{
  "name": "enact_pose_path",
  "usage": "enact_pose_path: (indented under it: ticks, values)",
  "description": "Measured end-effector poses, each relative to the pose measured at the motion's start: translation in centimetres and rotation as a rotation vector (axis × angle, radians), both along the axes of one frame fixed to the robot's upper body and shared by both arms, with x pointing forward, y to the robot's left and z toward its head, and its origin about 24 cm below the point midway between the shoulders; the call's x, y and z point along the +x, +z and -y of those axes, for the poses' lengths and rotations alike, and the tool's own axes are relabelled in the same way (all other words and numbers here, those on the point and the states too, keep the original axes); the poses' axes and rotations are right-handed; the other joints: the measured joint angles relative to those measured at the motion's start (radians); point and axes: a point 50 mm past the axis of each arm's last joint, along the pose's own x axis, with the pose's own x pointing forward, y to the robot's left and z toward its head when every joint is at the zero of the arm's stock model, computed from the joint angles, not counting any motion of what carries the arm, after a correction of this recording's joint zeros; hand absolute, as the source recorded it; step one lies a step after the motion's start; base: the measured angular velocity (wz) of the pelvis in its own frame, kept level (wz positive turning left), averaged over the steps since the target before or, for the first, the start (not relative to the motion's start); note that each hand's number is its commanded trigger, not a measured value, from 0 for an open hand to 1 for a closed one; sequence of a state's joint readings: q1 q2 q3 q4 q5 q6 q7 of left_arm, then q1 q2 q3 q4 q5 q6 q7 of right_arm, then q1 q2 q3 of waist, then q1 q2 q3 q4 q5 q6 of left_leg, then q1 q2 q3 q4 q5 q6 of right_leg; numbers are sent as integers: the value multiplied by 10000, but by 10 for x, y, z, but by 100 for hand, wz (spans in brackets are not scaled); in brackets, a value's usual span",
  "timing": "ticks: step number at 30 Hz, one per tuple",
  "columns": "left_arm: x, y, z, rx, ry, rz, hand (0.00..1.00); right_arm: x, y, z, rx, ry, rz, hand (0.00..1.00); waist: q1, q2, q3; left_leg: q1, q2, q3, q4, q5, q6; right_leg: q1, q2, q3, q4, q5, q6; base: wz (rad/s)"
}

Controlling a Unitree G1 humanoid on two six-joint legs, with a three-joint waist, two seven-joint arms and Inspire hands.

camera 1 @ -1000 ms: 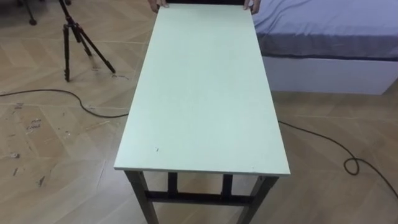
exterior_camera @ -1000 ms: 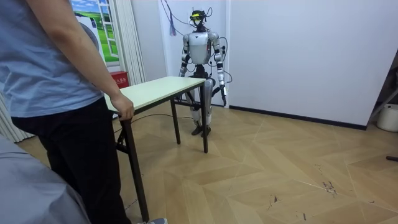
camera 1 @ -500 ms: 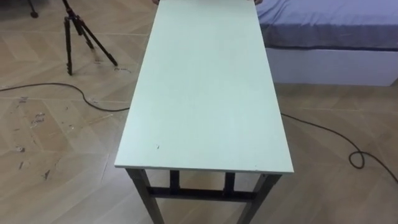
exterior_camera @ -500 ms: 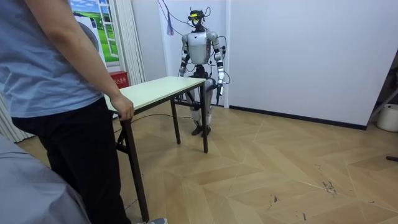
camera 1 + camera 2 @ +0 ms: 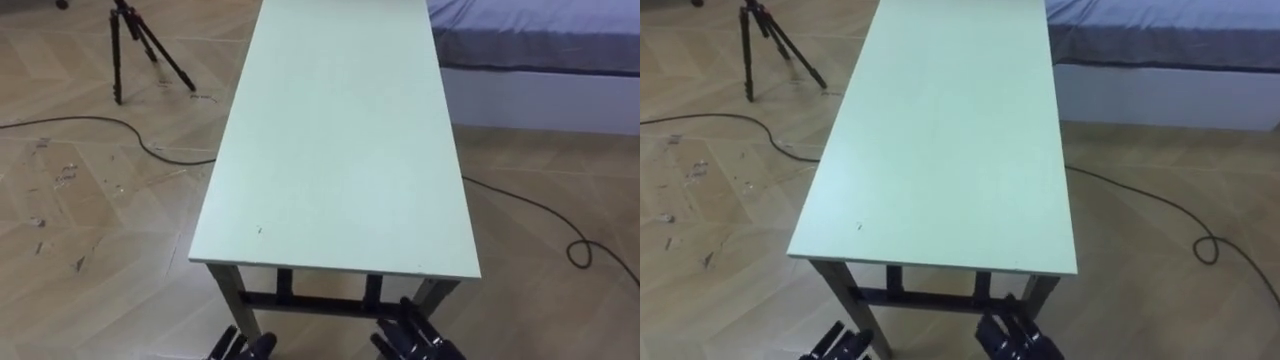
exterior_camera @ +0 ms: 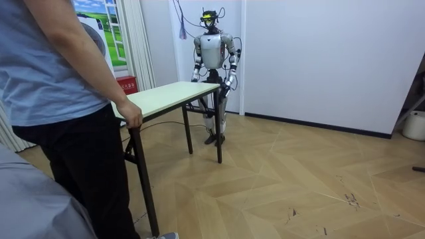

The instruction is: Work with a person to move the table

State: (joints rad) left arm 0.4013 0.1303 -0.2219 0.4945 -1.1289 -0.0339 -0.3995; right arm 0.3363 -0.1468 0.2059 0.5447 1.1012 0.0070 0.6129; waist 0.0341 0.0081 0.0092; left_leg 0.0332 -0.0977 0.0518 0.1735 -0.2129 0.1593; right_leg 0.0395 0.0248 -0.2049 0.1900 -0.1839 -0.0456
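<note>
The table stands directly ahead of the robot, with both hands low, just short of its near end. Right hand: fingers straight, spread, empty. Left hand: open, empty. One person's hand grips the far end. One tripod and one bed stand nearby.

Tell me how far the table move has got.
Done: the person's hand grips the end of the table opposite the robot, and the robot stands at its own end. In hand: the left hand and right hand hover open below the near edge, apart from the tabletop. Left: grasp that edge, lift and carry with the person.
</note>
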Motion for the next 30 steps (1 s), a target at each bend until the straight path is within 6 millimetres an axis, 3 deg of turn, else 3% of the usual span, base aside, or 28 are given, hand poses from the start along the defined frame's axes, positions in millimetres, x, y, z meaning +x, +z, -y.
enact_pose_path:
  ticks: [3,13,17,30]
  values:
    - [10,7,10,-360,-295,503,0,6,6,-10,509,172,397,0,-10,-66,-39,-17,-2,6,85,0,1,37,-10,16,-5,0,0,4]
    - [32,18,13,-551,-592,1254,0,14,15,-21,1219,210,841,0,14,-81,-13,241,-17,51,62,-1,1,260,-17,104,-18,-2,6,-1]
    - [42,33,14,-1324,-182,1906,0,19,19,-26,1334,468,1049,0,16,-61,15,306,-16,47,21,-1,2,303,-15,114,-3,-11,21,0]
    - [64,43,12,-1422,-288,2519,0,31,22,-23,1227,627,1214,0,18,-66,72,332,-17,46,72,-1,2,308,-12,242,-7,-12,21,0]
